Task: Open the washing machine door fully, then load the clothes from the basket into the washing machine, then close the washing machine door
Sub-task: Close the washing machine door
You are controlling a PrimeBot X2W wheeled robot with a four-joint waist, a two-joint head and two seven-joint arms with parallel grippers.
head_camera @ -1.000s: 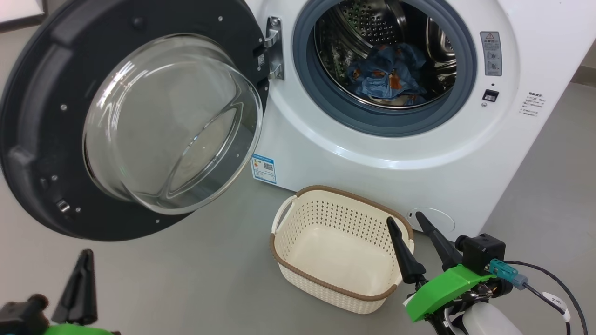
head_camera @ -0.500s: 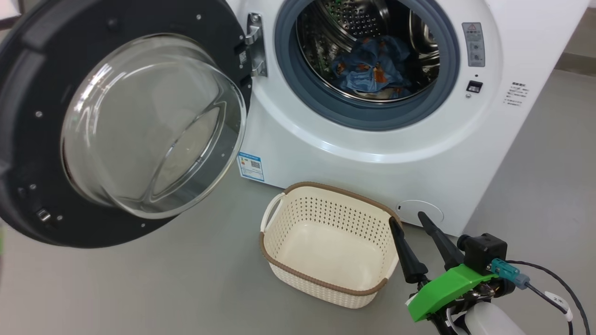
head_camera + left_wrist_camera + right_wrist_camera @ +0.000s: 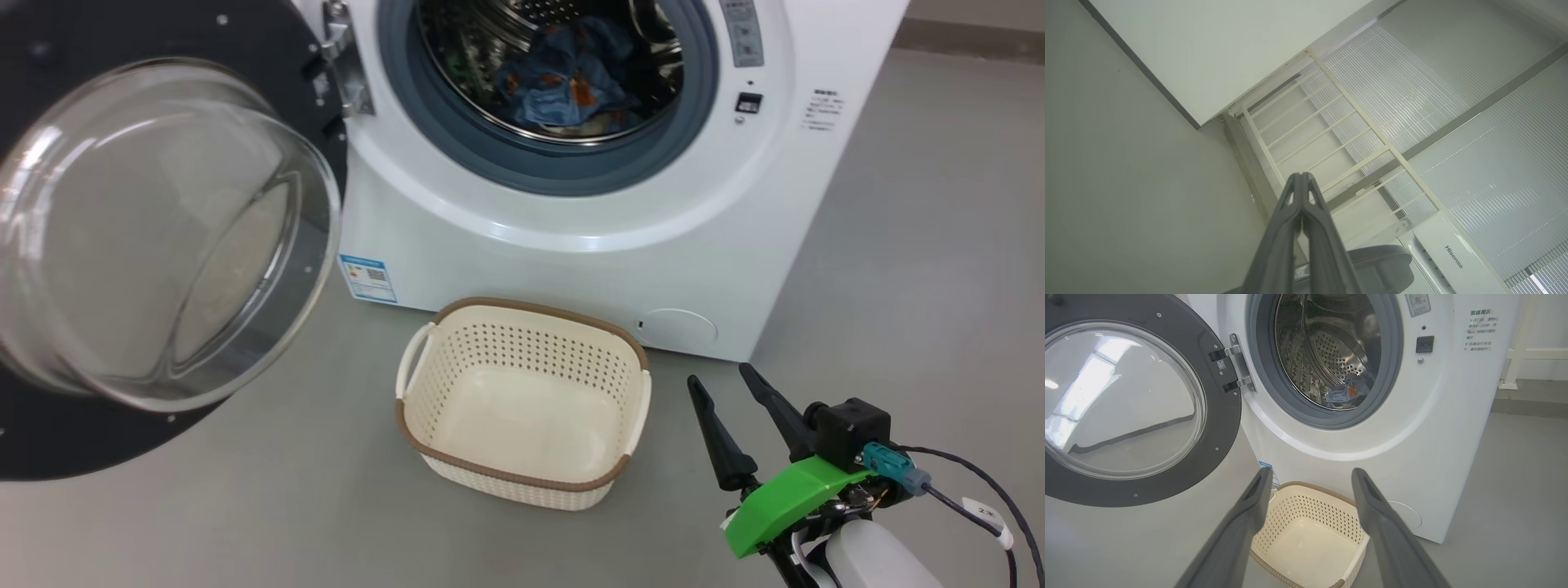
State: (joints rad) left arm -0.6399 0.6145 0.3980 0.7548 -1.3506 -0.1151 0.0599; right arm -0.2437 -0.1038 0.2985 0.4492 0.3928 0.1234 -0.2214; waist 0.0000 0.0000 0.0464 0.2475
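The washing machine door (image 3: 147, 237) stands swung wide open to the left of the machine, its dark inner rim and bulging clear glass bowl facing the camera. It hangs from a metal hinge (image 3: 347, 65) on the left edge of the round opening. The clothes (image 3: 571, 77), light blue fabric with small orange-brown prints, lie crumpled low inside the perforated steel drum (image 3: 1331, 355), behind the grey rubber gasket (image 3: 506, 163). The washing machine (image 3: 531, 253) is a white box on a grey floor (image 3: 898, 245), with a small blue label (image 3: 367, 279) on its lower front.

The basket (image 3: 506, 472) sits upright on the floor just in front of the machine, below the opening, its bare cream bottom showing through the brown rim.

The right gripper (image 3: 718, 374) hovers to the right of the basket, near it but apart, fingers pointing toward the machine. Its two dark fingers are spread wide and grasp nothing. A green mount (image 3: 784, 502) sits behind them.

The left gripper (image 3: 1301, 175), seen from its wrist camera, has its fingers pressed together with nothing between them. It points up toward a pale wall, a white railing (image 3: 1331, 134) and a white Hisense unit (image 3: 1449, 253).
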